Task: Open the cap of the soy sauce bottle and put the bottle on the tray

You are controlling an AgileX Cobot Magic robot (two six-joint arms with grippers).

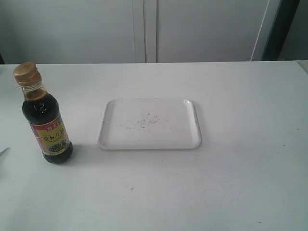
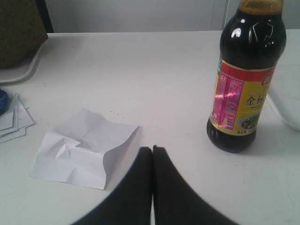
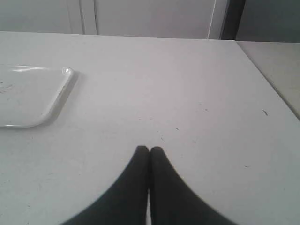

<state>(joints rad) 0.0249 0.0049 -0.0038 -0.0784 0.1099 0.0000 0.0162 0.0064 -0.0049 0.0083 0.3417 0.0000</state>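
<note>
The soy sauce bottle stands upright on the white table at the left, dark liquid inside, red and yellow label facing forward. Its golden-bronze cap sits closed on the neck. The white tray lies flat to the bottle's right, bare except for faint dark specks. Neither gripper shows in the exterior view. In the left wrist view my left gripper is shut and holds nothing, with the bottle standing apart from it. My right gripper is likewise shut on nothing, the tray's corner off to one side.
A crumpled white paper lies on the table close to the left gripper. More paper sheets and a woven brown object sit beyond it. The table's edge runs near the right gripper.
</note>
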